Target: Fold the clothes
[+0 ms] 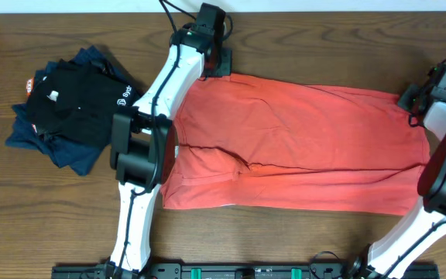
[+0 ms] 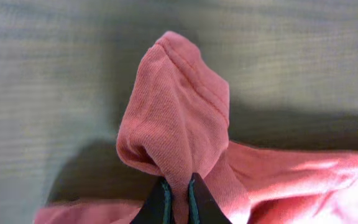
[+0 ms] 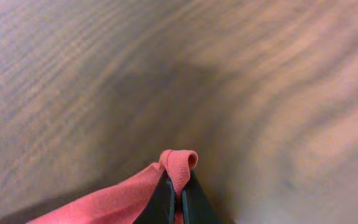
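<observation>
Edges: you have the coral-red T-shirt (image 1: 300,147) lying flat across the middle of the table (image 1: 53,225), long side running left to right. Its far edge runs between the two grippers. Its near edge is a fairly straight line with a strip of bare wood between it and the arm bases. A crease crosses the cloth at mid-height.

Room: bare wood lies along the far side and at the near left. The pile of dark garments (image 1: 68,105) sits at the left, apart from the shirt, with your left arm lying between them.

Left gripper (image 2: 178,186): fingers almost closed, clamping a bunched fold of the shirt's far left corner (image 2: 179,118), which stands up off the wood.

Right gripper (image 3: 179,186): fingers nearly together, pinching a small rolled hem (image 3: 179,160) at the far right corner, close above the table.
</observation>
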You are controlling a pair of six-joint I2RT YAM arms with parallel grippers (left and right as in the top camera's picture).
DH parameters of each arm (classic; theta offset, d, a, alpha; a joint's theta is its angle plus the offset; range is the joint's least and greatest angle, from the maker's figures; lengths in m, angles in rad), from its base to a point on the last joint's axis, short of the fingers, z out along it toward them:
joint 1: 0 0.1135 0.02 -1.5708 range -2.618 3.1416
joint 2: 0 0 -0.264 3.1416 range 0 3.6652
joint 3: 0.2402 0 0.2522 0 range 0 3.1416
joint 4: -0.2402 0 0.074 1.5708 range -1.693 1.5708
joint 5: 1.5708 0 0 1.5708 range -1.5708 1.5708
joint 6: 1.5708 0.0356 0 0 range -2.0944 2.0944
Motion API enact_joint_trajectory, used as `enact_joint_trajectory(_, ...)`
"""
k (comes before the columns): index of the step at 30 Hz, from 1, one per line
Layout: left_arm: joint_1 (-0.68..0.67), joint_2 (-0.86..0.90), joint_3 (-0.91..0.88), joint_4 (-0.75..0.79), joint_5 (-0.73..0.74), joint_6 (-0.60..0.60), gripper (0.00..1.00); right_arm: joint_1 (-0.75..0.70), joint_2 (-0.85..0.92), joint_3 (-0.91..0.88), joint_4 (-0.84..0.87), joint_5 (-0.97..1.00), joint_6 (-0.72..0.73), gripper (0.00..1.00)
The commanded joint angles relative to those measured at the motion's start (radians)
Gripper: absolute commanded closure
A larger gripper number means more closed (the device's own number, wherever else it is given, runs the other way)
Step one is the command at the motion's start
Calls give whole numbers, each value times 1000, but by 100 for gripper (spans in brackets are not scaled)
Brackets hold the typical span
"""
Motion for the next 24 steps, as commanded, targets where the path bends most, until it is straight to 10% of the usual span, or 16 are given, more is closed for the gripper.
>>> enact_joint_trajectory(1, 15, -115, 3, -80, -4, -10, 94, -16, -123, -2, -53, 42, 0, 99)
enact_joint_trajectory(24, 9, -242, -10, -753, 122, -16, 94, -22, -357, -2, -704, 359, -23, 96)
